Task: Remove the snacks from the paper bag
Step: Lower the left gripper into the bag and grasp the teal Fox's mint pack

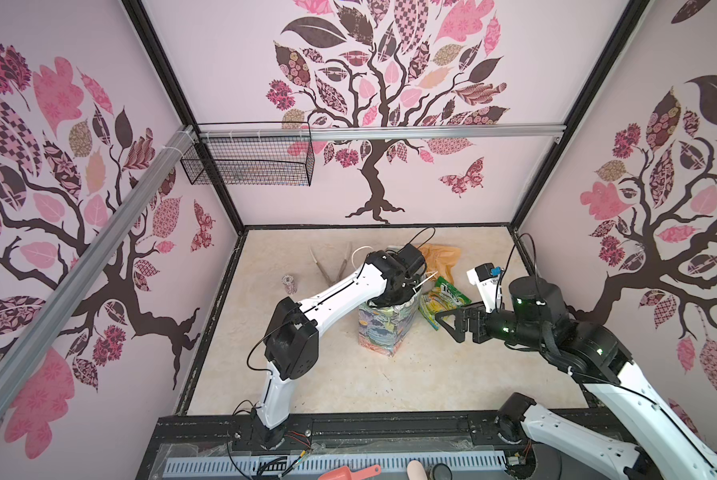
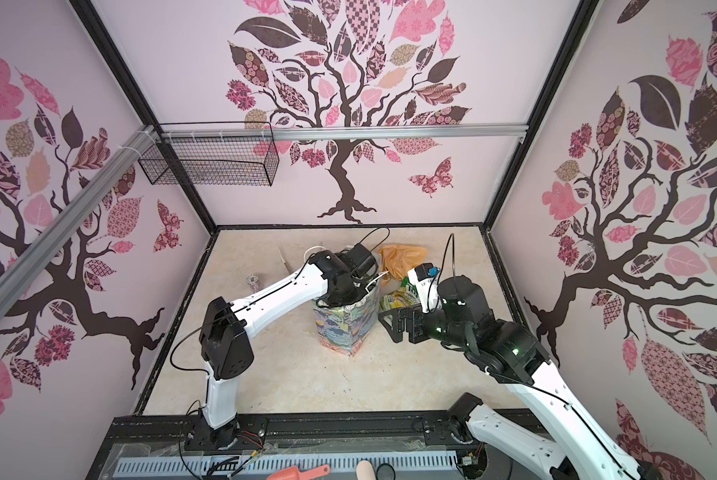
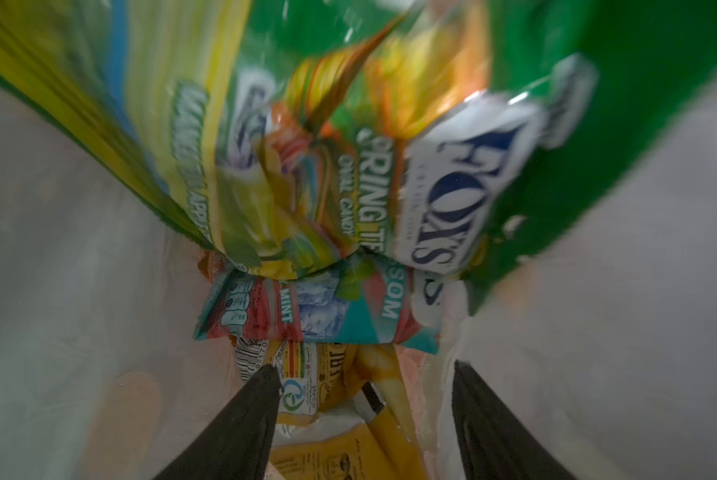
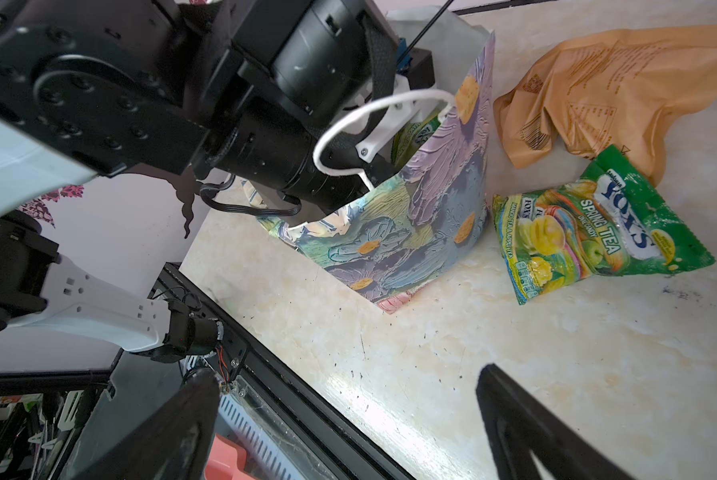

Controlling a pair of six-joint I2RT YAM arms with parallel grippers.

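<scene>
Twin top views looking down, left wrist inside paper bag (image 3: 57, 249), right wrist close beside

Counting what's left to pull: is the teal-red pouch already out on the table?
No, the left wrist view shows the teal-red pouch inside the paper bag, next to a green-yellow pouch.

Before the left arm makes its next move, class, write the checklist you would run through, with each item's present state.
1. Left gripper inside the paper bag: ok.
2. Its jaws apart, ready to close: ok.
3. Bag emptied: not ok; green-yellow FOX'S pouch, teal-red pouch and gold wrapper are inside.
4. Bag standing upright: ok.
5. Right gripper open, clear of the bag: ok.
6. More snacks hidden beneath: cannot tell.
</scene>
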